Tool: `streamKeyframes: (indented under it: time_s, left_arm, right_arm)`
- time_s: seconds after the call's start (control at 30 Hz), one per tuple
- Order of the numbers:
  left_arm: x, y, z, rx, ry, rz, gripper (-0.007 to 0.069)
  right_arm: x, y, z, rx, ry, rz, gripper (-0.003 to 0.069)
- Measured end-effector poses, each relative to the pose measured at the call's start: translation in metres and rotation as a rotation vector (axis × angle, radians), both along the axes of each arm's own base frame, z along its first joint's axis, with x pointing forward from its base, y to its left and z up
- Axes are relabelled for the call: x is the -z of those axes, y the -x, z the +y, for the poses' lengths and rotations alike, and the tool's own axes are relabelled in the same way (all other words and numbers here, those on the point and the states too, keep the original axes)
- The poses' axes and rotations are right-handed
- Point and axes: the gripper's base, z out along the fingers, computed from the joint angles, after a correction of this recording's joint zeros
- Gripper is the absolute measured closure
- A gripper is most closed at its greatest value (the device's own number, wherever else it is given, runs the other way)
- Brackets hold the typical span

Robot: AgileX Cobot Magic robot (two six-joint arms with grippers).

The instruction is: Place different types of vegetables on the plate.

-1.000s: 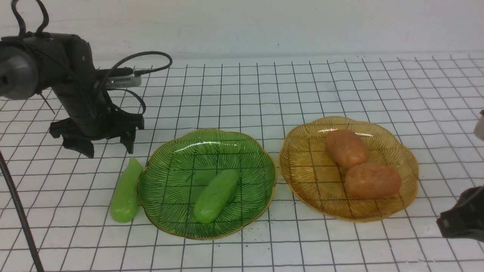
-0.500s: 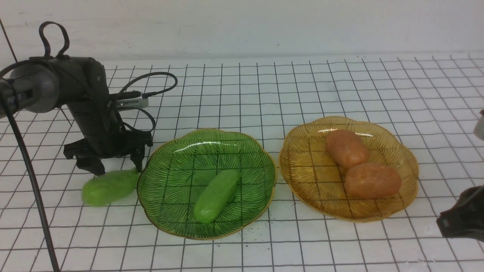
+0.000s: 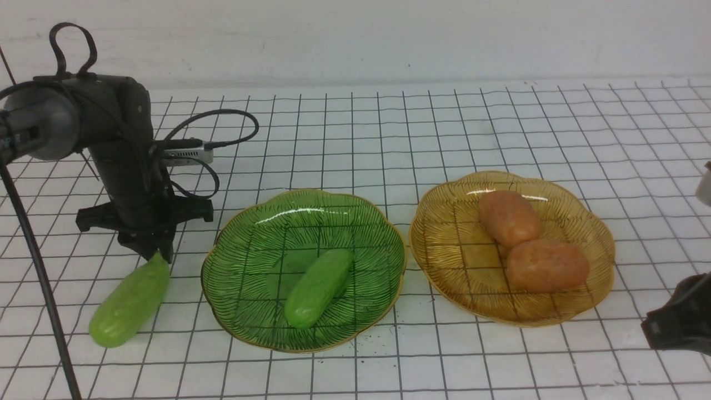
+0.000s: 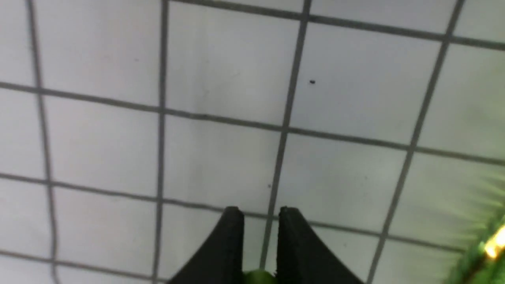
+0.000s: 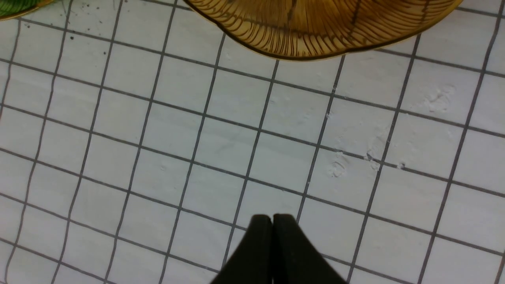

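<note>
The left pincer (image 4: 260,212) is closed on a cucumber (image 3: 130,303), nipping it by its tapered end. From the wrist you can see just a sliver of green between the two dark fingers, which stand a little apart. The rest of the cucumber slants away from the grip, its fat end towards the robot and out to the left. Whether that end touches the table (image 3: 355,375) I can't tell from here.

Just to the right of it, with a gap between, sits the green plate (image 3: 239,278). A second cucumber (image 3: 318,288) lies in it, right of the middle, on a slant, with nobody's fingers on it.

Further right is the amber plate (image 3: 455,261), near the green one. Two potatoes lie in its right half, touching: the far potato (image 3: 510,218) and, nearer the robot, the near potato (image 3: 547,265), lying more crosswise.

Over on the far right the other arm (image 3: 680,316) reaches into sight. Its right pincer (image 5: 272,217) is closed, fingers together with nothing between them, over the white, black-lined tabletop.
</note>
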Motion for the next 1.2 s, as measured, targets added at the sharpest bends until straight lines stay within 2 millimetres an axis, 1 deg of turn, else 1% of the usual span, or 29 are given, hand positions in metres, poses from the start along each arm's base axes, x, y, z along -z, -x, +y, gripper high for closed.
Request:
streamKeyframes:
  time_s: [0.03, 0.07, 0.1, 0.17, 0.23, 0.3, 0.33, 0.37, 0.4, 0.43, 0.53, 0.57, 0.63, 0.7, 0.77, 0.8, 0.83, 0.87, 0.9, 0.97, 1.0, 1.03, 1.07, 1.13, 1.17, 1.2]
  left_arm:
    - [-0.002, 0.0, 0.0, 0.001, 0.0, -0.006, 0.0541]
    - [-0.013, 0.002, 0.0, 0.015, 0.0, -0.029, 0.0541]
    - [-0.015, 0.003, 0.0, 0.016, 0.0, -0.034, 0.0541]
    - [-0.028, 0.006, 0.0, 0.024, 0.004, -0.064, 0.0541]
    - [-0.046, 0.011, -0.002, 0.027, 0.032, -0.104, 0.0541]
    - [-0.059, 0.015, -0.006, 0.025, 0.067, -0.136, 0.0541]
    - [-0.07, 0.018, -0.013, 0.042, 0.11, -0.165, 0.0541]
    - [-0.071, 0.018, -0.014, 0.046, 0.116, -0.17, 0.0541]
    - [-0.078, 0.019, -0.026, 0.088, 0.159, -0.204, 0.0541]
    - [-0.079, 0.018, -0.034, 0.12, 0.184, -0.226, 0.0541]
    - [-0.076, 0.013, -0.059, 0.19, 0.248, -0.289, 0.0541]
    - [-0.071, 0.009, -0.071, 0.206, 0.277, -0.308, 0.0541]
    - [-0.064, 0.006, -0.086, 0.229, 0.3, -0.324, 0.054]
    - [-0.054, 0.003, -0.098, 0.249, 0.304, -0.325, 0.0529]
    - [-0.044, 0.001, -0.109, 0.27, 0.303, -0.322, 0.0494]
    - [-0.043, 0.001, -0.109, 0.27, 0.303, -0.319, 0.0489]
    - [-0.034, -0.001, -0.116, 0.286, 0.298, -0.312, 0.0433]
    - [-0.03, -0.001, -0.118, 0.291, 0.296, -0.307, 0.0396]
    - [-0.029, -0.002, -0.12, 0.295, 0.295, -0.309, 0.0351]
    - [-0.028, -0.002, -0.12, 0.297, 0.294, -0.311, 0.0284]
    - [-0.028, -0.002, -0.12, 0.297, 0.293, -0.312, 0.0256]
    - [-0.028, -0.002, -0.12, 0.297, 0.293, -0.313, 0.0249]
    - [-0.029, -0.002, -0.12, 0.297, 0.293, -0.315, 0.02]
    - [-0.031, -0.002, -0.12, 0.297, 0.294, -0.319, 0.0153]
    - [-0.032, -0.001, -0.12, 0.298, 0.294, -0.319, 0.0145]
    - [-0.033, -0.001, -0.12, 0.298, 0.294, -0.322, 0.0141]
  right_arm:
    - [0.0, 0.0, 0.0, 0.0, 0.0, 0.0, 0.0673]
    - [0.0, 0.0, 0.0, -0.001, 0.0, 0.0, 0.0673]
    - [0.0, 0.0, 0.0, -0.001, 0.0, 0.0, 0.0673]
    - [0.0, 0.0, 0.0, -0.001, 0.0, 0.0, 0.0673]
    - [0.0, 0.0, 0.0, -0.001, 0.0, 0.0, 0.0673]
    - [0.0, 0.0, 0.0, -0.001, 0.0, -0.001, 0.0673]
    - [0.0, -0.001, 0.0, 0.001, -0.001, -0.009, 0.0673]
    - [0.0, -0.001, 0.0, 0.002, -0.001, -0.011, 0.0673]
    - [-0.001, -0.002, 0.0, 0.004, -0.003, -0.02, 0.0673]
    - [-0.001, -0.002, 0.0, 0.004, -0.003, -0.021, 0.0673]
    - [-0.001, -0.002, 0.0, 0.004, -0.003, -0.021, 0.0673]
    - [-0.001, -0.002, 0.0, 0.003, -0.003, -0.021, 0.0673]
    - [-0.001, -0.001, 0.0, -0.002, -0.002, -0.026, 0.0673]
    - [-0.004, 0.001, 0.0, -0.004, -0.003, -0.039, 0.0673]
    - [-0.01, 0.007, -0.001, -0.005, -0.008, -0.071, 0.0673]
    - [-0.011, 0.008, -0.002, -0.005, -0.009, -0.075, 0.0673]
    - [-0.018, 0.017, -0.003, -0.007, -0.015, -0.111, 0.0673]
    - [-0.023, 0.023, -0.004, -0.008, -0.018, -0.137, 0.0673]
    - [-0.028, 0.031, -0.006, -0.01, -0.021, -0.164, 0.0673]
    - [-0.039, 0.048, -0.009, -0.016, -0.03, -0.226, 0.0673]
    - [-0.044, 0.056, -0.01, -0.019, -0.033, -0.257, 0.0673]
    - [-0.045, 0.058, -0.01, -0.021, -0.033, -0.264, 0.0673]
    - [-0.055, 0.079, -0.014, -0.036, -0.038, -0.351, 0.0673]
    - [-0.064, 0.099, -0.018, -0.05, -0.042, -0.442, 0.0673]
    - [-0.067, 0.108, -0.019, -0.056, -0.043, -0.486, 0.0673]
    - [-0.069, 0.112, -0.02, -0.057, -0.045, -0.505, 0.0673]
